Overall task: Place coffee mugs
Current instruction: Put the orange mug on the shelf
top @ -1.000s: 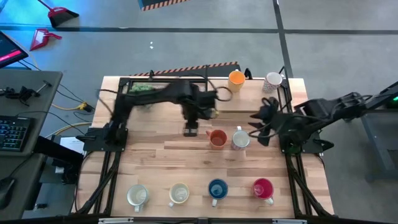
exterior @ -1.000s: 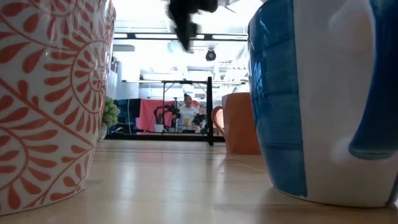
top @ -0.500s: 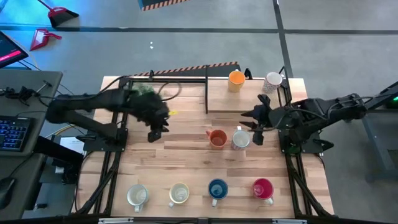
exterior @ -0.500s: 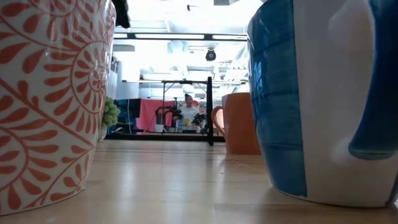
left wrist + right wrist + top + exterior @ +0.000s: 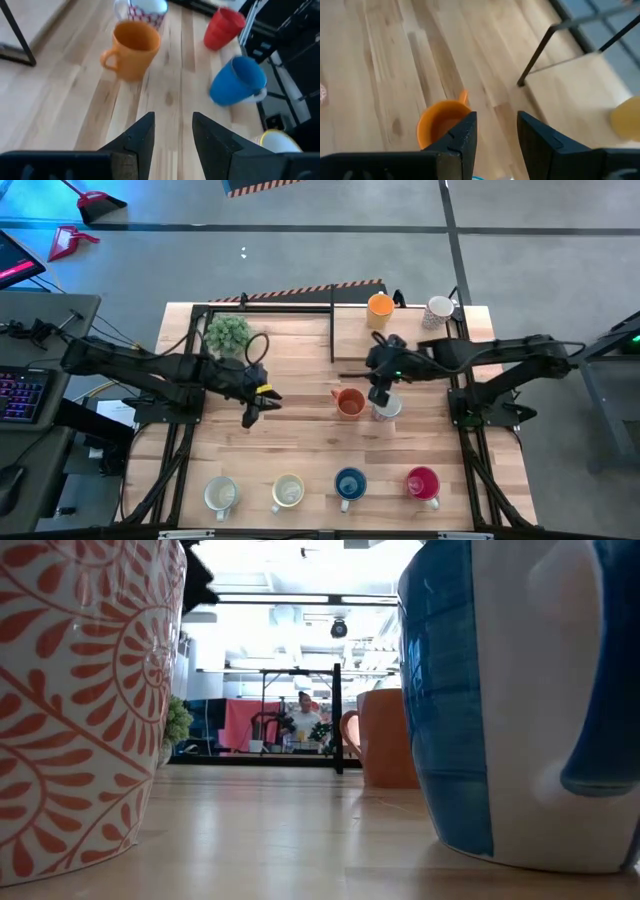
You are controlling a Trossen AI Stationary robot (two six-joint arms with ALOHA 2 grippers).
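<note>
right tool point(image 5: 378, 393) has swung in over the two middle mugs; left tool point(image 5: 250, 416) pulled back, both open, empty.
reaching step: next, it likely lowers onto the orange mug point(image 5: 348, 402) or white mug point(image 5: 387, 406).

left pincer point(image 5: 250, 417) open, right pincer point(image 5: 378, 393) open

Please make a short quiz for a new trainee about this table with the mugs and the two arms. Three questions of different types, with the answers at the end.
1. True or false: the right gripper is shut on a mug.
2. Multiple choice: in the front row, which mug stands at the right end in the high view? A) the blue mug B) the red-pink mug C) a cream mug
3. Fill in: the left gripper hangs over bare wood, and the ______ stands behind it near the far edge.

Key: 1. false, its fingers are apart above the table by the orange mug. 2. B. 3. green plant.
</note>
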